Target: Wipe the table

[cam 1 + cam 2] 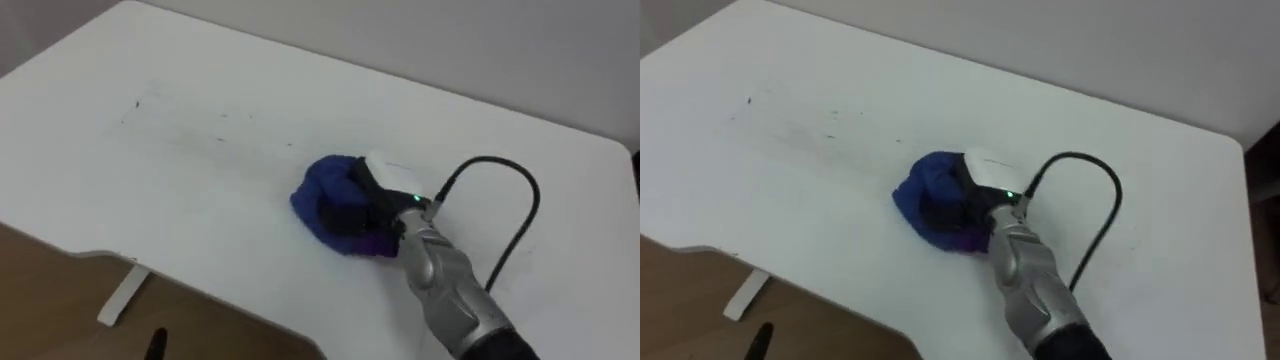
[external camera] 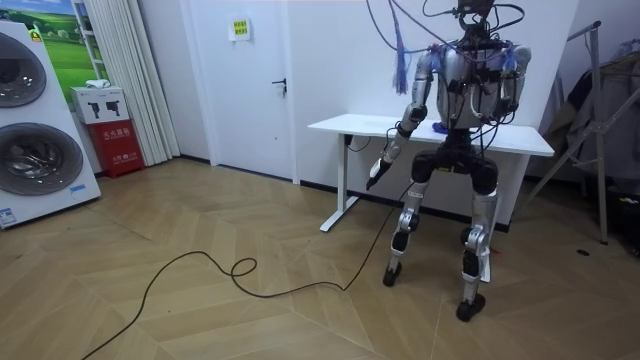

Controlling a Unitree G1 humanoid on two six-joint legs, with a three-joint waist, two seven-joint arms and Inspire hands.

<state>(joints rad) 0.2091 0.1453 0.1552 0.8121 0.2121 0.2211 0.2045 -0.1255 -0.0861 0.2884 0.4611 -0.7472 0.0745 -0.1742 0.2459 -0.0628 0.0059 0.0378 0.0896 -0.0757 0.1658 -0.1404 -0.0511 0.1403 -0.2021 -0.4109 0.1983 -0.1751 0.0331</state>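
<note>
Toward the table's point(image 1: 480, 120) left end, faint dark smudges point(image 1: 180, 125) streak the white top, at about 10 o'clock from the cloth point(image 1: 322, 190) and well apart from it. Under the table's near edge, at 7 o'clock, a white table foot point(image 1: 122, 295) stands on the wooden floor point(image 1: 60, 300).

The blue cloth lies bunched in a heap just right of the table's middle, resting on the top. The right hand point(image 1: 368, 205) sits on the cloth's 3 o'clock side, its arm coming in from 5 o'clock. Its dark fingers point(image 1: 343, 215) curl into the heap and grip it, with folds of cloth bulging round them.

In the room view, two washers point(image 2: 25, 130) stand at the far left with a red box point(image 2: 112, 148) beside them, then a white door point(image 2: 250, 80). The robot stands upright at the table's near side, its back to the camera. Its left hand point(image 2: 377, 175) hangs at its side below the table edge, toward the room view's left. That hand's fingers are open.
</note>
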